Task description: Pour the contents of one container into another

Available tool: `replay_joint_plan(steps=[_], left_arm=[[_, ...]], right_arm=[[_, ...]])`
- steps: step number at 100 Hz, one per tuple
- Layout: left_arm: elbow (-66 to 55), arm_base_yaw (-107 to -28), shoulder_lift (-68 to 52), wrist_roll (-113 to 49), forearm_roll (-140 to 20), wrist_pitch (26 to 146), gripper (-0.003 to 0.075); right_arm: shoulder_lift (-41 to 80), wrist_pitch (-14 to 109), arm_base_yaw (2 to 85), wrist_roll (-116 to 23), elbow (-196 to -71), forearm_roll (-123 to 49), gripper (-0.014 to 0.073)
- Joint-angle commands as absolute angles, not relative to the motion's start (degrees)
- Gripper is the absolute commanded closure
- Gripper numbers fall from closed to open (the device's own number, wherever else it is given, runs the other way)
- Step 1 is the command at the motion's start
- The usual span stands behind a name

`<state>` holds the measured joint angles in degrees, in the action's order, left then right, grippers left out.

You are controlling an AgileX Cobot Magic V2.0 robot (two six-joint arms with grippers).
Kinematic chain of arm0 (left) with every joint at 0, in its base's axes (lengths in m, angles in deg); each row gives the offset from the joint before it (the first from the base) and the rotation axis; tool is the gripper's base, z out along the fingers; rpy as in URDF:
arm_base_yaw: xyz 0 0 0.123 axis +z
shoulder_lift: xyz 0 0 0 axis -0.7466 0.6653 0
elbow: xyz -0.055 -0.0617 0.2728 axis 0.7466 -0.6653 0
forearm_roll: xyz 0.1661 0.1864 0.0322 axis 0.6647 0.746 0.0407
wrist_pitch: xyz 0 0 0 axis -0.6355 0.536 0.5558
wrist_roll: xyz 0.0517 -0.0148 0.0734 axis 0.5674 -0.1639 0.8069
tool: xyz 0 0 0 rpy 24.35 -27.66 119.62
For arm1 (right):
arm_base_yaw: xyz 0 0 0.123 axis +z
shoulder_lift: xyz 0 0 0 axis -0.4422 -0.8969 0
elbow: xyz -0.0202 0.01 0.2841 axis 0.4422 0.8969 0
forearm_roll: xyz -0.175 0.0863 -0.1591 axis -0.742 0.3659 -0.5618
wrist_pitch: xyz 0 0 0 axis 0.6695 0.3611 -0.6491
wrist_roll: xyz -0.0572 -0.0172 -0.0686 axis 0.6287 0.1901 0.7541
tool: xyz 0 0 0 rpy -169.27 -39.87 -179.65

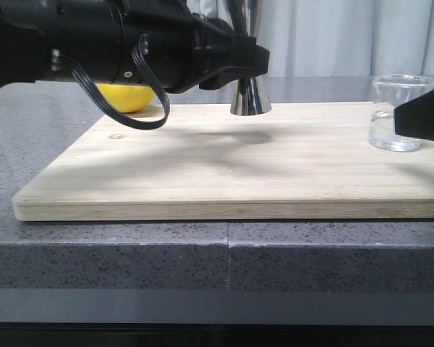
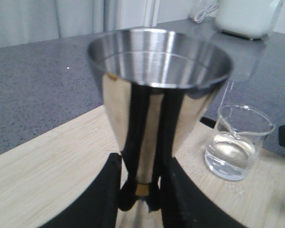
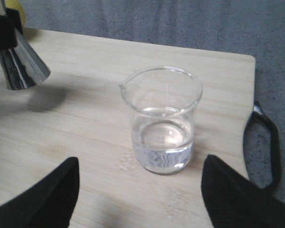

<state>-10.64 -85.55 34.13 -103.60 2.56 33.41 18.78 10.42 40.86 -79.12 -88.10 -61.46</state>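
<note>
Front: left gripper [image 1: 249, 61] clamps the shiny steel hourglass jigger [image 1: 250, 97], lifted above the pale wooden board's [image 1: 224, 166] far edge.
Left wrist: fingers [image 2: 173, 190] pinch the jigger's [image 2: 156, 95] waist.
Right wrist: right gripper [image 3: 140, 190], fingers wide, flanks the clear glass beaker [image 3: 161, 126] near the board's [image 3: 85, 133] right edge.

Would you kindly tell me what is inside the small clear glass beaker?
The small clear glass beaker holds a shallow layer of clear liquid, standing on the pale wooden board. Nothing else shows inside it.

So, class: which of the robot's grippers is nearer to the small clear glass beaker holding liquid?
Right. The right gripper is open in front of the beaker, not touching. The left gripper is shut on the steel jigger, lifted, further along the wooden board.
</note>
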Motion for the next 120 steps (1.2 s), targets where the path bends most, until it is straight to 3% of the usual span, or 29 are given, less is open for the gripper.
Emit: replay_joint_plan(steps=[1, 120], left_arm=[[-9.1, -85.5, 30.7, -104.9, 2.5, 28.5, 0.0741], [-9.1, -85.5, 30.4, -107.8, 5.6, 27.8, 0.0741]], right_arm=[[17.1, 2.6, 40.8, -78.6, -89.6, -62.1, 0.0106], [7.2, -11.1, 37.1, -73.9, -89.6, -60.0, 0.0106]])
